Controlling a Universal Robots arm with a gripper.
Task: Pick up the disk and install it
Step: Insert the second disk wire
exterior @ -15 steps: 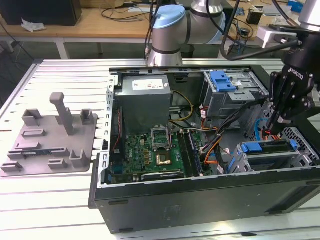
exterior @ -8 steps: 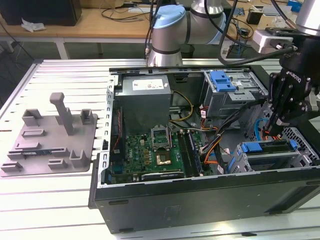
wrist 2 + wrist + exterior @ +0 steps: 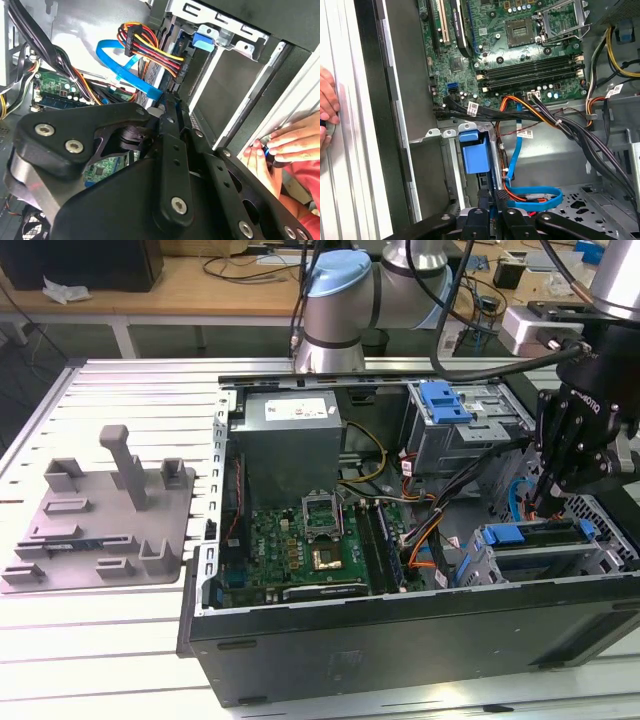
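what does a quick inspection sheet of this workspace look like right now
surface: slatted metal table carrying an open computer case.
job's things: disk lying in the bay at the exterior view's right.
clutter: grey plastic fixture beside the case.
grippers: gripper just above the disk.
cables: blue flat cable, orange and black bundle.
surroundings: a person's hand at the case edge; wooden bench behind.
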